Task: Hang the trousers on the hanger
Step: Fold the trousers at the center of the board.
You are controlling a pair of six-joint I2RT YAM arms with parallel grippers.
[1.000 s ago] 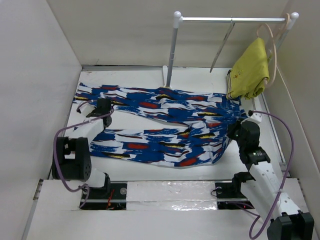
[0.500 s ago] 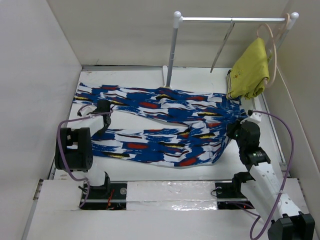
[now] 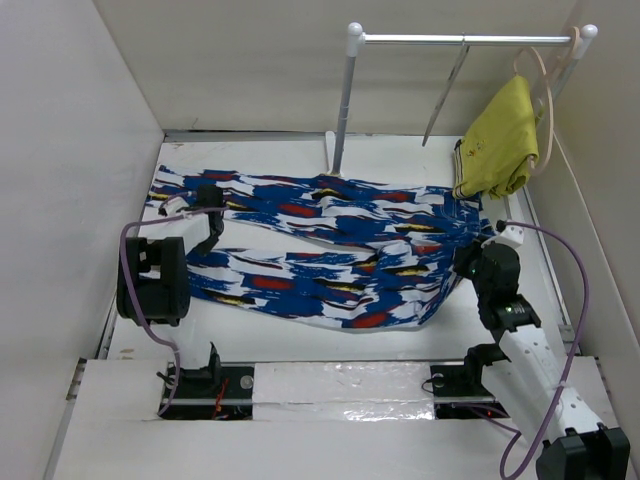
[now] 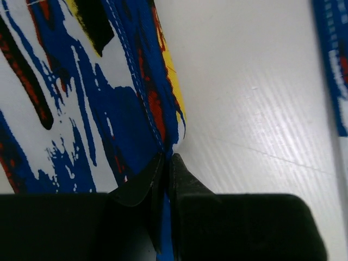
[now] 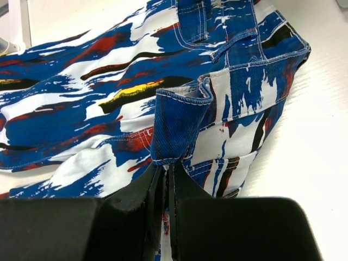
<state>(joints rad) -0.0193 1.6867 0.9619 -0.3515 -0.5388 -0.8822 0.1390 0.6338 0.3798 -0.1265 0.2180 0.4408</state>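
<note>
**Top external view.**
- Trousers (image 3: 320, 255): flat on the table (image 3: 260, 155), long axis running left to right. The cuffs lie at the left and the waistband at the right, with the two legs slightly apart.
- Hanger (image 3: 445, 95): hooked on the rail (image 3: 460, 39) near its middle and hanging slantwise, above and behind the waistband end. It is well apart from the cloth.
- Yellow garment (image 3: 497, 140): on a beige hanger (image 3: 545, 90) further right along the same rail. It is not part of the task.
- Left gripper (image 3: 205, 245): at the cuff end of the near leg.
- Right gripper (image 3: 465, 262): at the waistband and the nearer of the two to the hanger, which lies beyond it, up and away from the arm bases.

**Left wrist view.**
- Left gripper (image 4: 167, 160): jaws pressed together on the stitched edge of the trousers (image 4: 81, 98), with bare table (image 4: 261, 109) to one side.

**Right wrist view.**
- Right gripper (image 5: 166, 168): jaws pinched on a raised fold of the trousers (image 5: 109, 103) at the waistband. The rest of the cloth is spread beyond it.

**Judgement.** Both ends are gripped. The coming move probably turns on folding the near leg over onto the far leg, and the left arm has the longer way to go.
</note>
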